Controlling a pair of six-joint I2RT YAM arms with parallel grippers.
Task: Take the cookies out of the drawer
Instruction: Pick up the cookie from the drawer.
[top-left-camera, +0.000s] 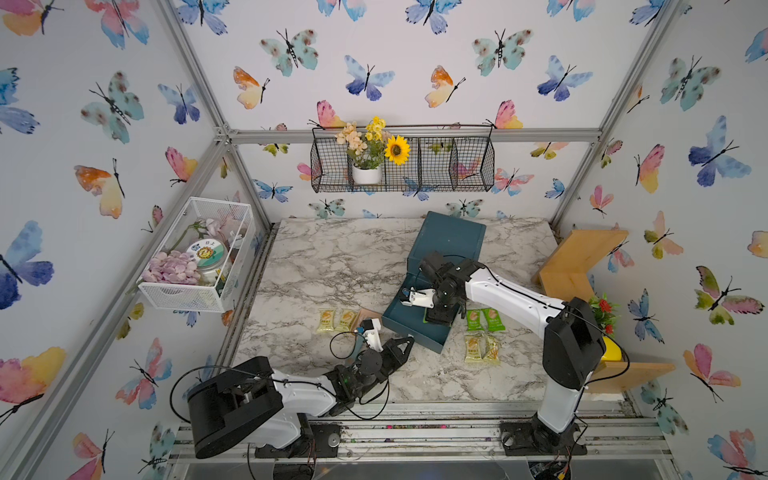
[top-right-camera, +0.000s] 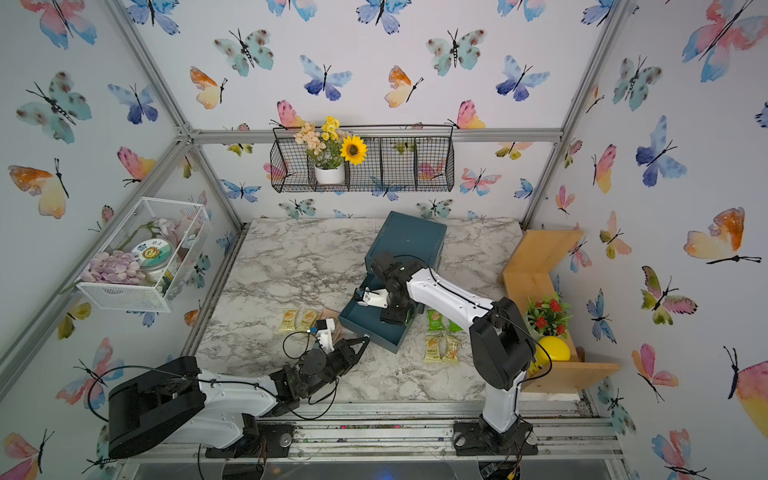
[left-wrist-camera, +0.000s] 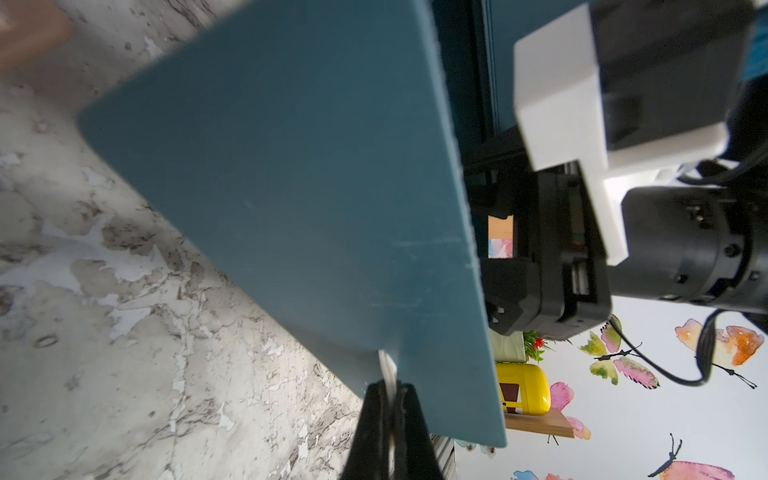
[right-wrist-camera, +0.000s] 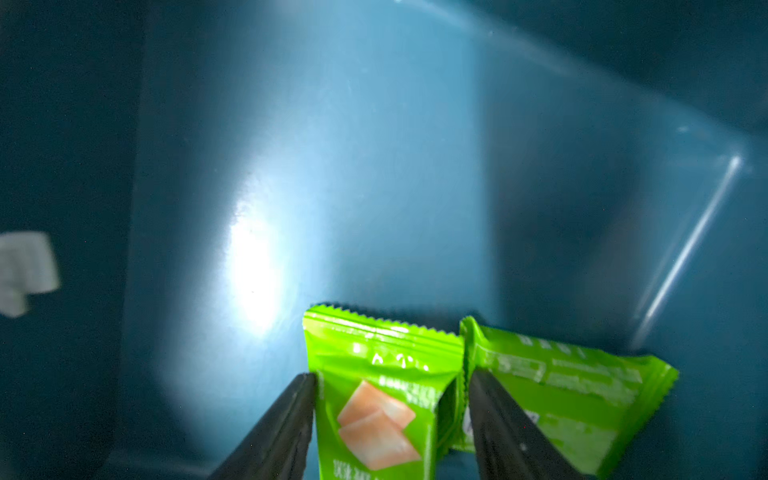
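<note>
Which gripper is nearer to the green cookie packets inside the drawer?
Right. The right gripper straddles one green packet inside the drawer; the left gripper is outside, shut on its front tab.

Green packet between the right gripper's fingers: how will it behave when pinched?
Likely floppy: green packet is thin crimped film and may buckle in the right gripper. Its glossy wrap could slip. Probably light, being small and flat.

The cookies (right-wrist-camera: 376, 399) are gleaming in glossy, crinkled green plastic, the drawer (right-wrist-camera: 353, 166) is shining smooth and semi-glossy inside, its handle (left-wrist-camera: 387, 370) is looking like a pale, thin ribbon, the tabletop (top-left-camera: 332, 257) is showing smooth marble veining, and the shelf (top-left-camera: 582, 257) is looking like matt wood.
</note>
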